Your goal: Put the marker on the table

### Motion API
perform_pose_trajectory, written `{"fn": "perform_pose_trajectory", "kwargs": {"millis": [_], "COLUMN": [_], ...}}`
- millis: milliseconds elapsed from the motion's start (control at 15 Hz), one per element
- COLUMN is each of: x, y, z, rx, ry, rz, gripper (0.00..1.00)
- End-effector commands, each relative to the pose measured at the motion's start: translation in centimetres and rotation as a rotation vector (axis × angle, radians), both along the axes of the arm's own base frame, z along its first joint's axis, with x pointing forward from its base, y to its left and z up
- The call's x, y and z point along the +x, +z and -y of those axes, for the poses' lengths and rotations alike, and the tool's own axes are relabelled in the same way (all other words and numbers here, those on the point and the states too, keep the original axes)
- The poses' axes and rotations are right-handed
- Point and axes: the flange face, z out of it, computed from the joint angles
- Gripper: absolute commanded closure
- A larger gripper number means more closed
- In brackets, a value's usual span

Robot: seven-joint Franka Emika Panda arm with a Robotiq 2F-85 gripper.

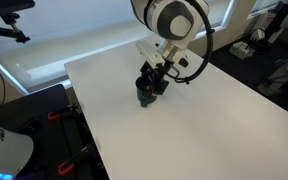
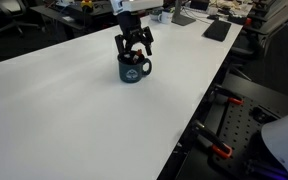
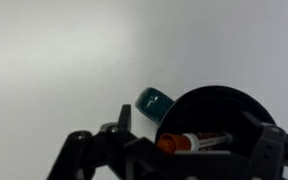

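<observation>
White and bare but for one dark cup and a few things at the far end, the broad surface fills both exterior views, the robot's end effector poised directly over the cup's mouth. Its jaws stand wide apart, lowered to the rim, and clamp nothing. From the wrist view, the reddish-orange marker lies inside the cup, resting against the dark inner wall, between the spread fingers but apart from them. A teal handle juts from the cup's side. In an exterior view the end effector partly hides the cup's opening but the marker's orange end can be made out.
</observation>
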Motion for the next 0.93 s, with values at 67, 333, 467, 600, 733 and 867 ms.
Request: {"fn": "perform_pose_trajectory", "kwargs": {"millis": [67,333,467,600,733,867], "x": [-0.3,-0.2,0.8,0.8,0.7,0.6], "y": [2.8,4.9,3.9,4.5,4.5,4.5], "z": [0.6,0.9,1.1,1.1,1.1,1.1], "rx": [-0.027,-0.04,-0.019,-0.019,-0.019,-0.019], "ry": [-0.025,-0.037,-0.024,-0.025,-0.025,-0.025], "rz": [0.028,0.062,0.063,0.072,0.071,0.069], "gripper": [0.0,0.0,0.0,0.0,0.0,0.0]}}
